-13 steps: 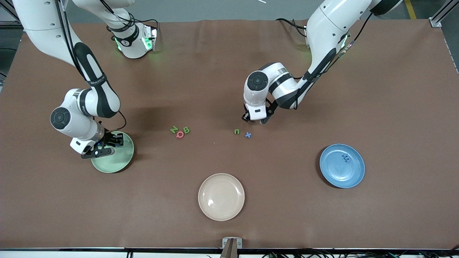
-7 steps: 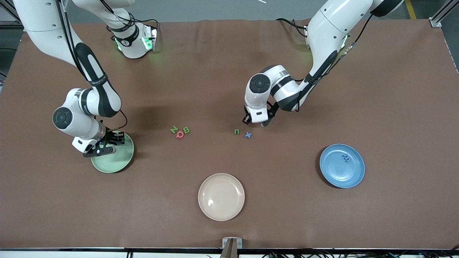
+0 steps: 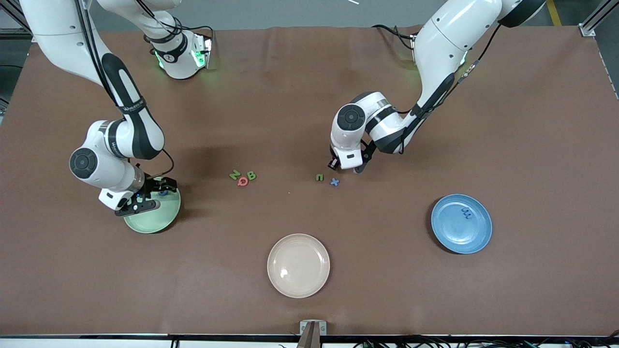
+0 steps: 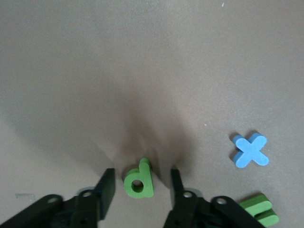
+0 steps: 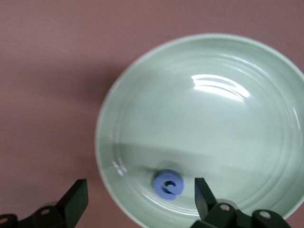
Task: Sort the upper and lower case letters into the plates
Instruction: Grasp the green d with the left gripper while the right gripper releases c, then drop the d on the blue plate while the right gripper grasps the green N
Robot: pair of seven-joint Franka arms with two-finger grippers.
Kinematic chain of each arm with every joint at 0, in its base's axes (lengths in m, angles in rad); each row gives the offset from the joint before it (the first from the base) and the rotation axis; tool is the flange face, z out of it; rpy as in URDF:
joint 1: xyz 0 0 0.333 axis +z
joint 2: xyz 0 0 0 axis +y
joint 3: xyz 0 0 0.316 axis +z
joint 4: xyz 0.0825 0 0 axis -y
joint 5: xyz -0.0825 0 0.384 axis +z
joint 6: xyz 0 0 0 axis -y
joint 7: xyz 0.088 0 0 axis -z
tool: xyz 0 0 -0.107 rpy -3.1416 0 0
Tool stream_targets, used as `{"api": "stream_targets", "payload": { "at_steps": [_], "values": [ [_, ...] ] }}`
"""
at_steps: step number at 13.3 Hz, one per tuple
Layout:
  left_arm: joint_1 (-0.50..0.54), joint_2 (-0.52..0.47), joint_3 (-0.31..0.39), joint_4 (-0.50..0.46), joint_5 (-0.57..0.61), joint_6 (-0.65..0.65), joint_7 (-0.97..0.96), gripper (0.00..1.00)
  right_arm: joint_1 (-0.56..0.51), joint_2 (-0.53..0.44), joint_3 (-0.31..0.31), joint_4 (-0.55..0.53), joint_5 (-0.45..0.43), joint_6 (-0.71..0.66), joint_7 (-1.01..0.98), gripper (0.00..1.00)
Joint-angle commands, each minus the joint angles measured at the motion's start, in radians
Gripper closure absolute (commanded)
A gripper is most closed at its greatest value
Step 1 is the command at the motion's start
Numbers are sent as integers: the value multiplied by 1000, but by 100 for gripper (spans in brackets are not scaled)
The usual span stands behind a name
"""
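Observation:
My left gripper (image 4: 141,175) is low over the table, open, its fingers either side of a green lowercase d (image 4: 139,179) and apart from it. A blue x (image 4: 250,150) (image 3: 334,181) and a green n (image 3: 319,177) lie close by, and in the front view the left gripper (image 3: 346,167) hides the d. Open too, my right gripper (image 5: 140,186) (image 3: 150,193) hangs over the mint green plate (image 5: 213,118) (image 3: 159,220). A blue letter (image 5: 168,184) lies loose in that plate. The blue plate (image 3: 478,232) holds a dark blue m (image 3: 465,212).
A green Z (image 3: 234,174), a red Q (image 3: 243,181) and a green B (image 3: 251,175) lie clustered mid-table. A cream plate (image 3: 298,265) lies nearest the front camera, between the two coloured plates.
My right gripper has opened and the blue letter now lies in the mint green plate. My left gripper has come down toward the table and its jaws have narrowed.

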Motion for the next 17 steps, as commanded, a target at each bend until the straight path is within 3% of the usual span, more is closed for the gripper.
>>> {"api": "stream_targets", "payload": {
  "at_steps": [1,4,6,9,11,14,17],
  "values": [
    [-1,27,3,17,32,3,-36,60,59,-34,3,49,-9,-92,7,0],
    [-3,18,13,18,33,3,-30,85,123,-26,6,83,-7,-149,13,0],
    [12,-14,22,18,36,-8,-22,93,165,-25,7,82,2,-140,14,0],
    [90,-74,55,32,91,-14,37,96,249,-17,7,80,3,-135,-12,0],
    [140,-70,56,90,96,-51,126,95,302,-16,7,65,3,-105,-84,0],
    [222,-64,62,147,96,-150,313,95,378,-11,6,2,2,56,-293,0],
    [327,-70,61,150,96,-152,468,95,418,4,6,-36,0,115,-329,0]
  ]
}}
